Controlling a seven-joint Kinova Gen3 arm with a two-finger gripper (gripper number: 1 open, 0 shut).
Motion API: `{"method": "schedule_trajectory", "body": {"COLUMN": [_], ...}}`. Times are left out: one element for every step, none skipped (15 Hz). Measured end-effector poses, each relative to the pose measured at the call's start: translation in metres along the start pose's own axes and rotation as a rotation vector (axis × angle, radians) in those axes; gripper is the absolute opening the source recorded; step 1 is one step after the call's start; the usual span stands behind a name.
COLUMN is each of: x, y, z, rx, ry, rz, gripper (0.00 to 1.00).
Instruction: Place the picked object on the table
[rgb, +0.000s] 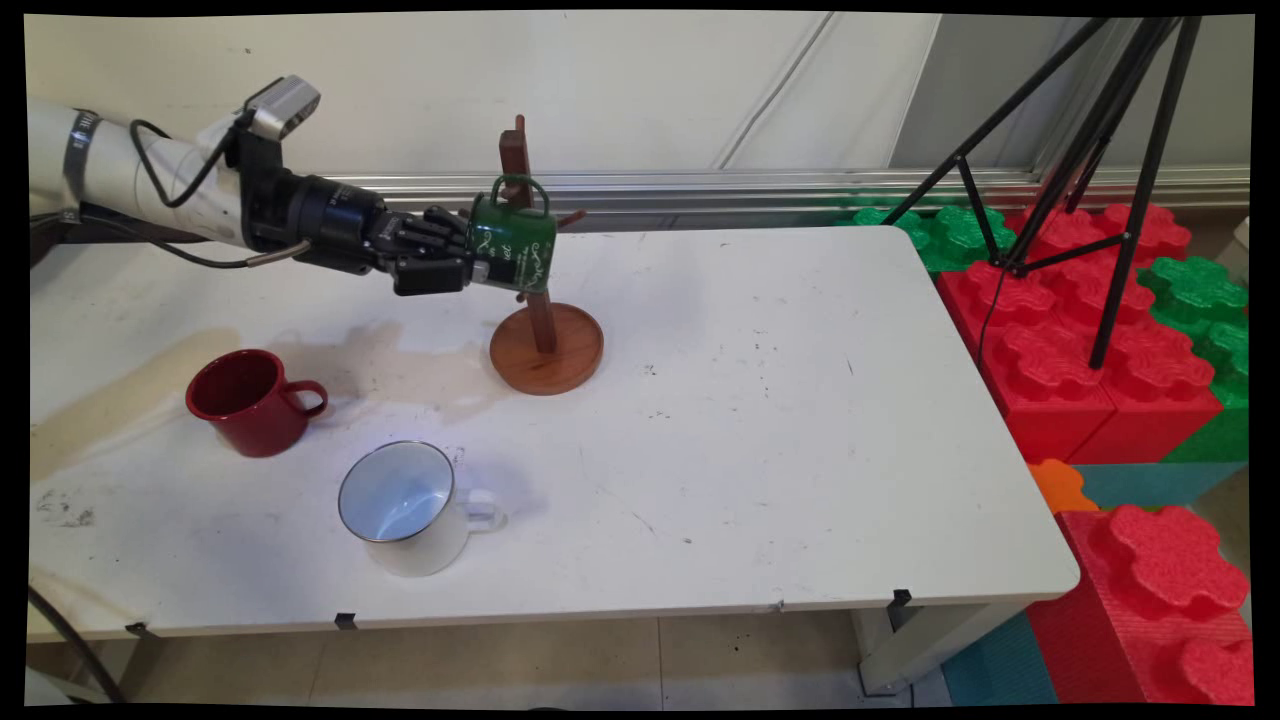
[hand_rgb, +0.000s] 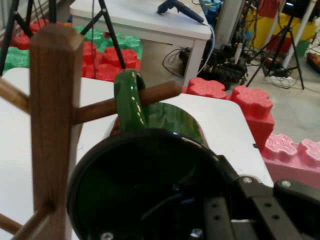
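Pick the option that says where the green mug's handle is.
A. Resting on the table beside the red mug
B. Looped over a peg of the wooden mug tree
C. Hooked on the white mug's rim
B: in the hand view the green mug's handle loops over a peg of the wooden mug tree, with the jaws clamped on the mug's rim.

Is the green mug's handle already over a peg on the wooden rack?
Yes, the green mug's handle loops around a peg of the wooden rack.
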Motion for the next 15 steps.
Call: {"method": "schedule_trajectory", "body": {"x": [0.001, 0.001, 0.002, 0.003, 0.004, 0.005, 0.006, 0.007, 0.007, 0.008, 0.009, 0.010, 0.011, 0.012, 0.012], "y": [0.002, 0.003, 0.006, 0.009, 0.012, 0.015, 0.017, 0.020, 0.022, 0.025, 0.027, 0.029, 0.031, 0.033, 0.035], "z": [-0.001, -0.002, -0.003, -0.005, -0.007, -0.008, -0.010, -0.011, -0.013, -0.015, -0.017, -0.019, -0.022, -0.025, -0.028], "rx": [-0.007, -0.011, -0.020, -0.027, -0.036, -0.043, -0.047, -0.053, -0.056, -0.061, -0.064, -0.067, -0.071, -0.074, -0.076], "ry": [0.000, 0.000, 0.001, 0.001, 0.002, 0.002, 0.003, 0.004, 0.004, 0.005, 0.005, 0.005, 0.001, -0.005, -0.011], "rz": [0.003, 0.006, 0.010, 0.014, 0.019, 0.023, 0.026, 0.029, 0.032, 0.035, 0.039, 0.043, 0.050, 0.059, 0.068], "gripper": [0.00, 0.00, 0.00, 0.00, 0.00, 0.00, 0.00, 0.00, 0.00, 0.00, 0.00, 0.00, 0.00, 0.00, 0.00]}}
